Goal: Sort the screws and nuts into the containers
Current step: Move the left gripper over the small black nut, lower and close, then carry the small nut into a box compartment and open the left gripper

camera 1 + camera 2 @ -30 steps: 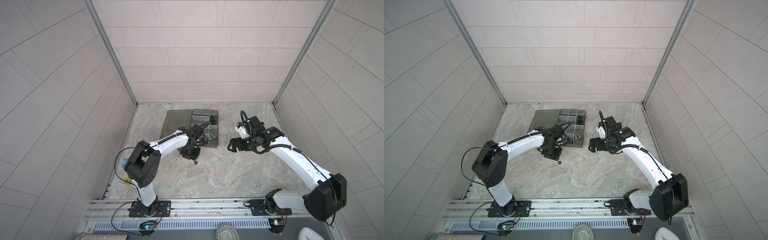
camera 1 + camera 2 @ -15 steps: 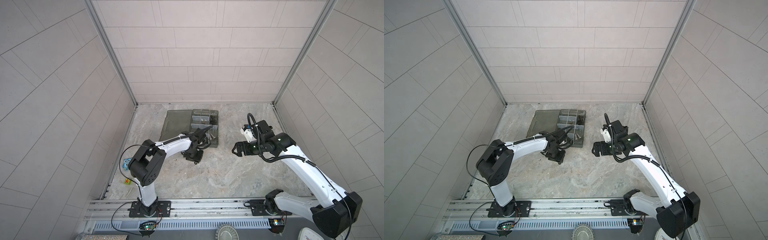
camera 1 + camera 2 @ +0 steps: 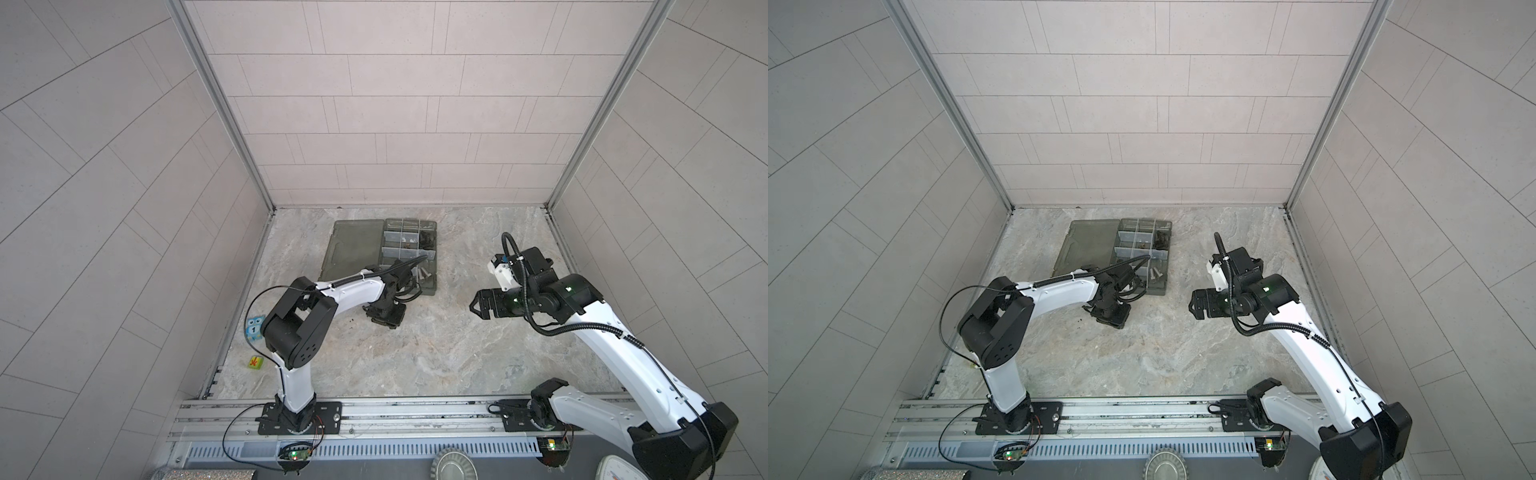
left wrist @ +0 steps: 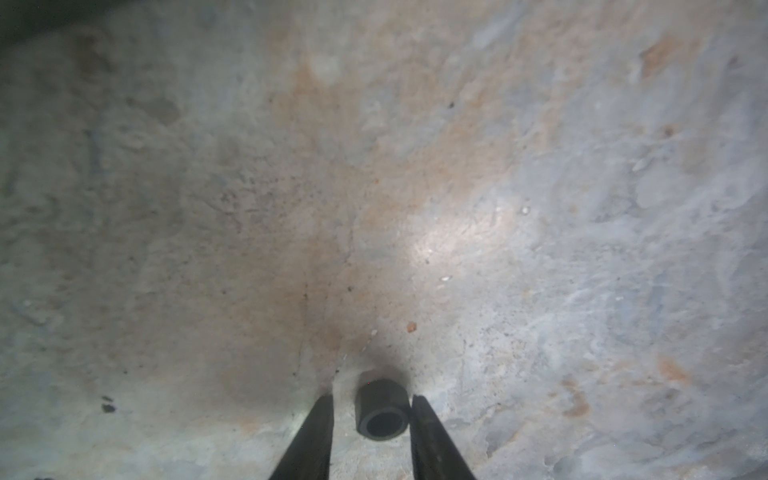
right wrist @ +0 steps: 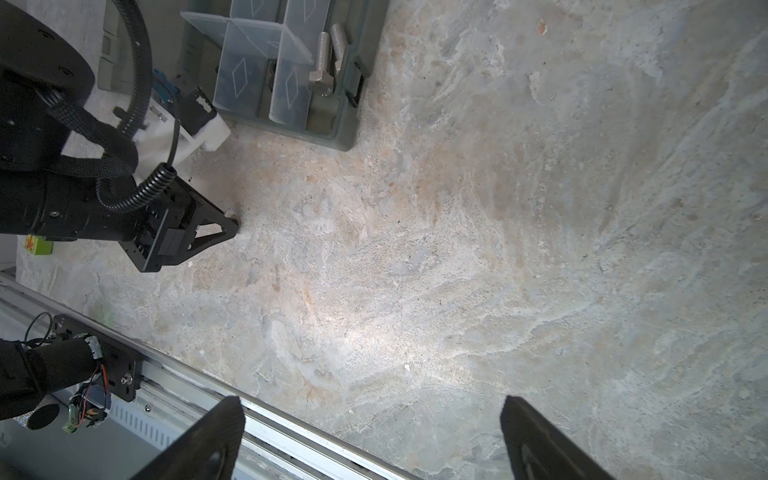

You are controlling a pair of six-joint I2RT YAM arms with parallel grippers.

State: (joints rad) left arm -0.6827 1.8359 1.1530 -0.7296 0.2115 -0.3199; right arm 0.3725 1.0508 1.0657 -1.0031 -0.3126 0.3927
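The screws [image 5: 326, 54], two silver ones, are seen lying side by side in a corner compartment of the containers [image 5: 266, 62], at the upper left of the right wrist view; in both top views these compartments [image 3: 401, 251] [image 3: 1136, 251] are found in the upper middle of the marbled tabletop [image 3: 415, 353], with the flat lid [image 3: 353, 245] folded out to their left. The left arm is raised from its base at the lower edge of the top views, folded sharply at the elbow, and stretched toward the near end of the box, with the wrist bent down so that the left gripper [image 3: 384, 322] [image 3: 1108, 320] is pointed at the tabletop just below that end. In the left wrist view its jaws are held slightly apart at the bottom centre of the frame, and a small dark piece [image 4: 382, 409] with a round centre hole is bracketed between them on the tabletop; one finger is set against or just beside it, while a gap is left at the other, so no clamping is shown. Whether this piece is a nut or a screw head cannot be told. The right arm is extended from the lower right, and the right gripper [image 3: 473, 309] [image 5: 372, 401] is held level above the table, pointed to the left of the frame, with its jaws spread wide and nothing between them, well apart from the box.
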